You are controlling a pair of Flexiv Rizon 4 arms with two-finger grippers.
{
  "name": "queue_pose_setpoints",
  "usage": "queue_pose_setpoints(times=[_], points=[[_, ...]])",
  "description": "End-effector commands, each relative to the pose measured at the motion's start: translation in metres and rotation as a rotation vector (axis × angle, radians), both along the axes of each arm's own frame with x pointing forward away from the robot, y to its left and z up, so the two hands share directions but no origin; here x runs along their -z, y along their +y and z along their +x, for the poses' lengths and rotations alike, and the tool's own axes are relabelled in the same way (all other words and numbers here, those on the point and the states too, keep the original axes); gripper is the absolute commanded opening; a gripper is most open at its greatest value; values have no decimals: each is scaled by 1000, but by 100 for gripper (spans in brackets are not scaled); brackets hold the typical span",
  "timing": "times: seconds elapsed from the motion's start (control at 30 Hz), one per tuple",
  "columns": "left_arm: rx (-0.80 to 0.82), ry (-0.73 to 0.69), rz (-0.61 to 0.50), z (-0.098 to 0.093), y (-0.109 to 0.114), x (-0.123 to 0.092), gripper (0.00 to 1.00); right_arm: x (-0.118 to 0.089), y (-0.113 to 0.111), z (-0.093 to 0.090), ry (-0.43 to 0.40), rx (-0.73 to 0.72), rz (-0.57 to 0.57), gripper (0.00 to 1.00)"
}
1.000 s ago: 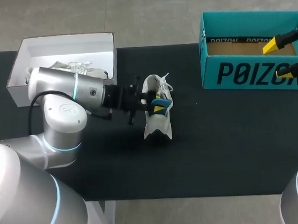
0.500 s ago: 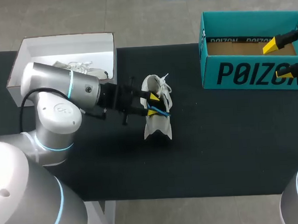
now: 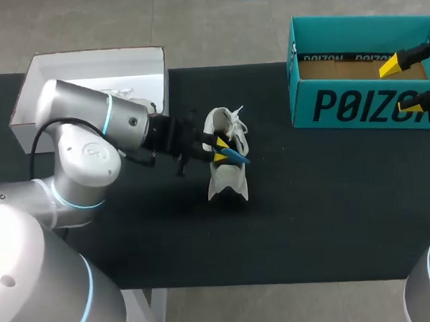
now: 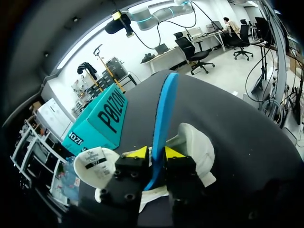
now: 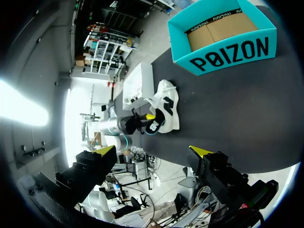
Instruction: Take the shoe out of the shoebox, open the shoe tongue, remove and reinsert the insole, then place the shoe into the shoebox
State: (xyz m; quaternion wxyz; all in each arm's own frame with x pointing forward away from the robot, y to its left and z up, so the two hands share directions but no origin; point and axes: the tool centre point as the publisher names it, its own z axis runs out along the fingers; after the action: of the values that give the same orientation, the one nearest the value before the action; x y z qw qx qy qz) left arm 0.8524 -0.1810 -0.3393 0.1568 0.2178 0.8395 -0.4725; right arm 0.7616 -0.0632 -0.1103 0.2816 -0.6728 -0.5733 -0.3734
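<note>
I am working the insole step, judging by how things lie: the white sneaker [image 3: 227, 178] is sitting out on the black table [image 3: 333, 212] near the middle, well apart from both boxes. The blue insole [image 3: 236, 157] is sticking partly out of its opening. Whether it is on its way out or back in, I cannot tell from here.

My left gripper [image 3: 219, 149] is pinching the insole on both faces, its yellow tips closed against the thin blue edge. In the left wrist view the insole [image 4: 164, 109] is running straight ahead from between the fingers, with the sneaker [image 4: 197, 147] lying just beside and under them.

The left arm is coming in from the left, elbow bunched at the near left, forearm lying roughly level over the table, and fingers pointing right into the shoe. My right gripper [image 3: 402, 86] is hanging at the far right over the right end of the teal shoebox [image 3: 363, 103]. Its fingers are spread wide and holding nothing.

Nothing is bracing the sneaker, so I am expecting the next move to need a slow, straight draw along the shoe's length, or the shoe may drag or tip. A second white shoe [image 3: 118, 97] is lying in the white box [image 3: 94, 55] at the far left.
</note>
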Motion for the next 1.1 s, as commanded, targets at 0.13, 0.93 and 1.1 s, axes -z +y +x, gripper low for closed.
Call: queue_pose_setpoints(times=[0.13, 0.93, 1.1], points=[[-7, 22, 46, 3, -2, 5, 10, 0, 1, 0, 1, 2, -3, 100], [-147, -92, 41, 19, 4, 28, 0, 0, 1, 0, 1, 2, -3, 100], [-131, -88, -18, 17, 2, 17, 31, 0, 1, 0, 1, 2, -3, 100]])
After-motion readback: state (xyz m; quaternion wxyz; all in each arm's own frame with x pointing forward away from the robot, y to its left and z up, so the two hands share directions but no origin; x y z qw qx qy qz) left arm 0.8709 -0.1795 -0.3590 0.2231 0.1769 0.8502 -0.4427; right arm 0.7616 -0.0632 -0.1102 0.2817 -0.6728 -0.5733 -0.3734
